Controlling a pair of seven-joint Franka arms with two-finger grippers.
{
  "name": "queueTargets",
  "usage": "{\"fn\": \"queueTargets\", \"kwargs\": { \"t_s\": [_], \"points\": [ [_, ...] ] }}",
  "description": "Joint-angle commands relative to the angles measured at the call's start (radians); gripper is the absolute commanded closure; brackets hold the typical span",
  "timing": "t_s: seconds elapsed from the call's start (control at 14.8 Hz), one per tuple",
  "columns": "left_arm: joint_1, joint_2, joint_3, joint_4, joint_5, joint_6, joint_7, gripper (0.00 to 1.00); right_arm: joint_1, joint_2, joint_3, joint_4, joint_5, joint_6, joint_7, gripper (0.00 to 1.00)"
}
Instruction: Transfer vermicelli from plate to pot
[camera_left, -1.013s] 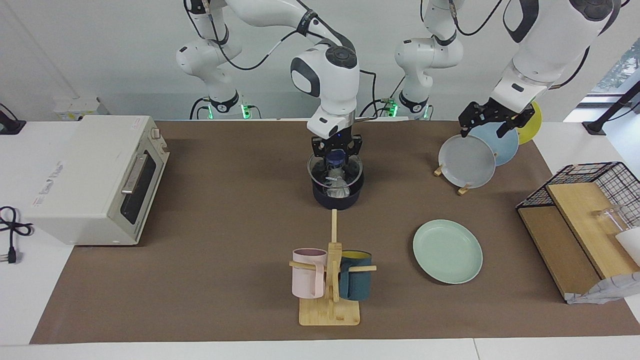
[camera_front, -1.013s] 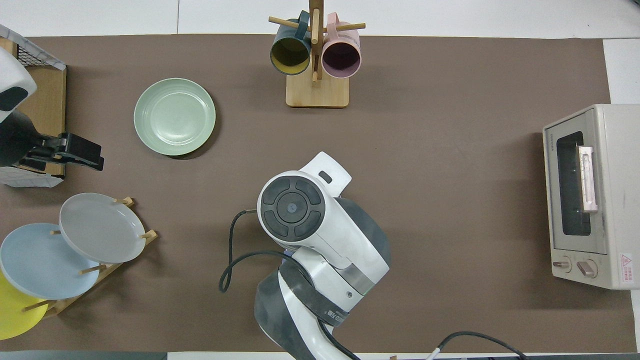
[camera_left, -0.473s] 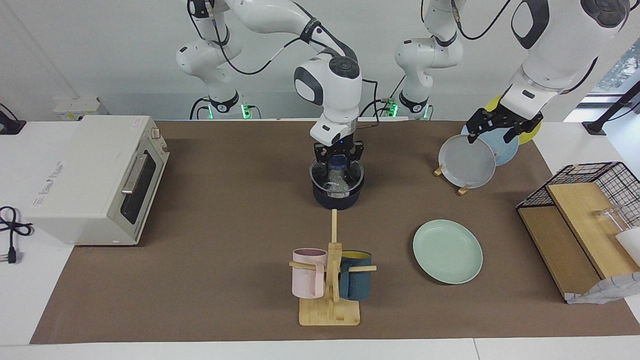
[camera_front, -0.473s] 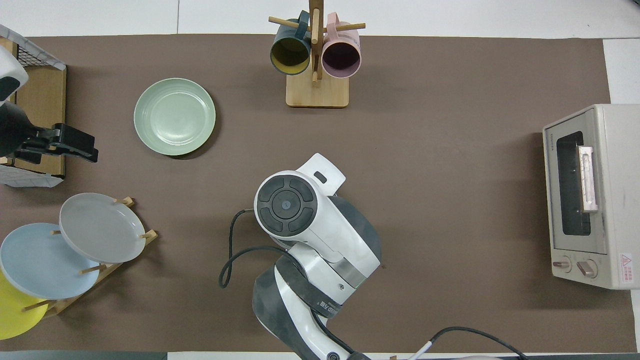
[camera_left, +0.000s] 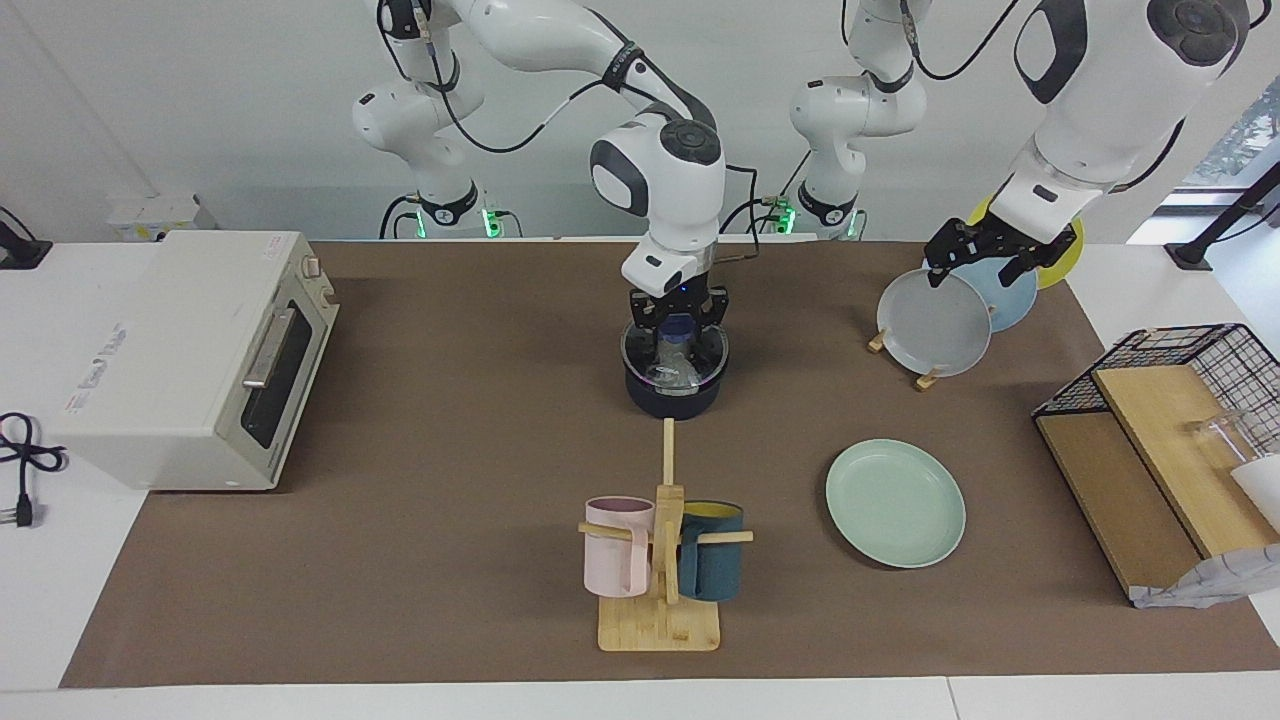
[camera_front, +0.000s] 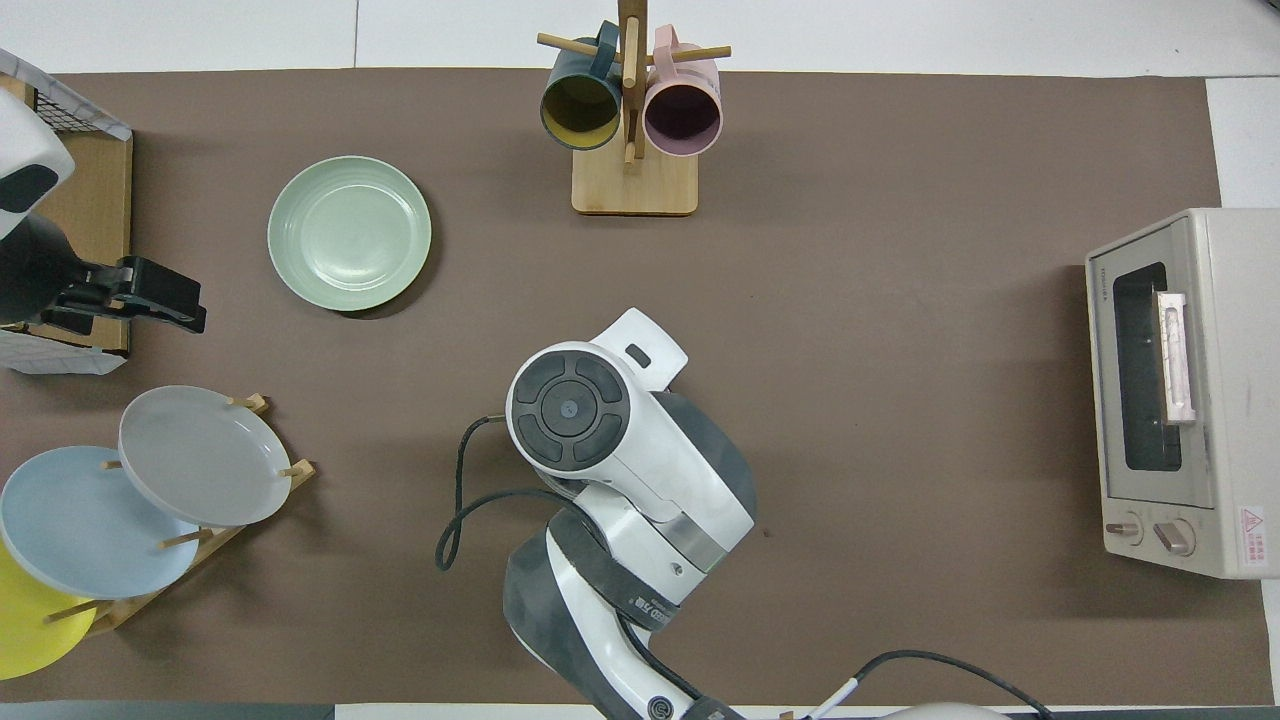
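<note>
Vermicelli (camera_left: 676, 372) lies inside the pot (camera_left: 672, 396), a pale, see-through tangle of thin strands under a clear round lid (camera_left: 633, 352) that rests on the pot's rim. The right claw (camera_left: 678, 338) stands straight down over the pot with its fingertips clenched on the lid's dark knob. In the overhead view the right arm hides the pot altogether.

Surface (camera_left: 450, 500): a white table spread with a brown mat, set against a plain white wall.

Plate (camera_left: 895, 503): one, round, flat, pale mint green, bare, lying farther from the robots than the pot and toward the left arm's end of the surface.

Counts:
- One wooden plate rack (camera_left: 925, 380) with three upright plates: grey (camera_left: 932, 325), light blue (camera_left: 1012, 292) and yellow (camera_left: 1062, 262).
- One wooden mug stand (camera_left: 660, 625) with two hanging mugs: pink (camera_left: 615, 547) and dark teal (camera_left: 712, 567).
- One toaster oven (camera_left: 180, 355), cream, door closed, at the right arm's end.
- One black wire basket (camera_left: 1190, 350) over wooden boards at the left arm's end.

The left claw (camera_left: 978, 260) hangs in the air over the plate rack, fingers released and spread, gripping nothing.
</note>
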Motion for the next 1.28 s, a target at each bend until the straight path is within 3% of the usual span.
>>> {"fn": "queueTargets", "kwargs": {
  "t_s": [0.0, 1.22],
  "points": [
    [0.003, -0.043, -0.006, -0.038, 0.012, 0.022, -0.006, 0.0, 0.001, 0.012, 0.001, 0.008, -0.002, 0.014, 0.025, 0.67],
    [0.012, -0.046, -0.003, -0.039, 0.012, 0.028, -0.003, 0.0, 0.011, 0.009, 0.002, 0.012, -0.065, 0.034, 0.035, 0.65]
  ]
}}
